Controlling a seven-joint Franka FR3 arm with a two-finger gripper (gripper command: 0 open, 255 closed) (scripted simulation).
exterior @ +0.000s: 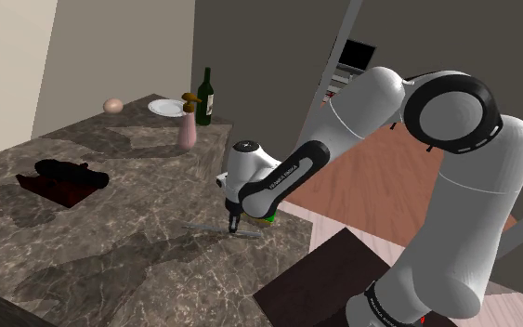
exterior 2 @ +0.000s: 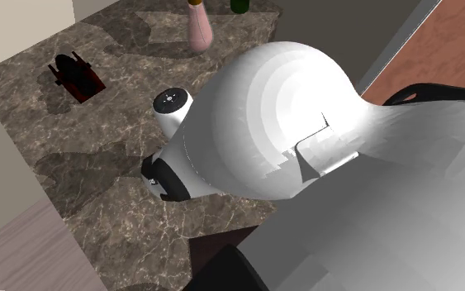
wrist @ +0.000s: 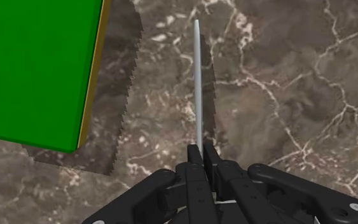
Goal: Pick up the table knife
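The knife (wrist: 198,83) is clamped at one end by the pincer (wrist: 203,151), low over the countertop (wrist: 285,76), green box (wrist: 34,70) alongside.

Green btl (exterior: 205,96) & pink vase (exterior: 187,130) nr white plate (exterior: 165,108).

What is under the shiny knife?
Under the table knife is the brown marbled countertop with the knife's shadow. The gripper, shut on the knife, covers its near end and whatever is below that.
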